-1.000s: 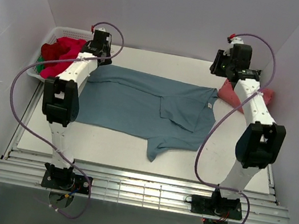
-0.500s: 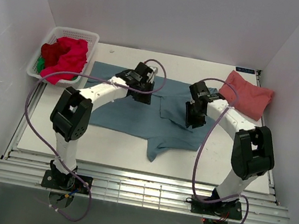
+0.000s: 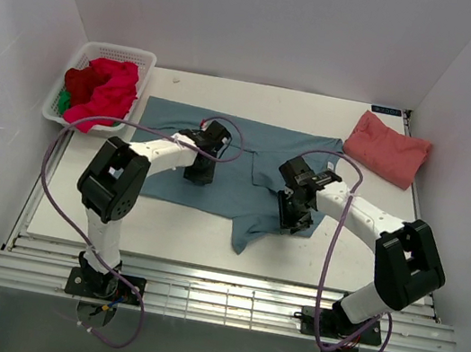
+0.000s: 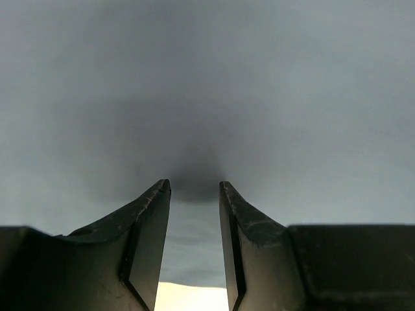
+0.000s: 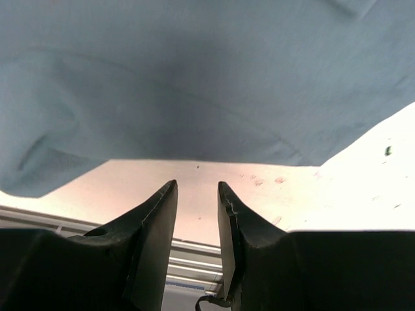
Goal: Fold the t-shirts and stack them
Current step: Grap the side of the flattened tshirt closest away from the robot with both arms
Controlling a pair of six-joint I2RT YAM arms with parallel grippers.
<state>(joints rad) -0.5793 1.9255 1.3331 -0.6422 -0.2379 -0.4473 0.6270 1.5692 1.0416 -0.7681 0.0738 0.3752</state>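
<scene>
Now left gripper (image 3: 199, 172) and right gripper (image 3: 291, 221) are dropping from the far corners onto the teal t-shirt (image 3: 233, 189) spread mid-table, jaws part-open, empty; fold is likely starting.

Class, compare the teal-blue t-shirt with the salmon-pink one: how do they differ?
The teal-blue t-shirt lies spread out mid-table; the salmon-pink t-shirt is a folded bundle at far right. The teal-blue covers far more table than the salmon-pink. Both rest on the table.
</scene>
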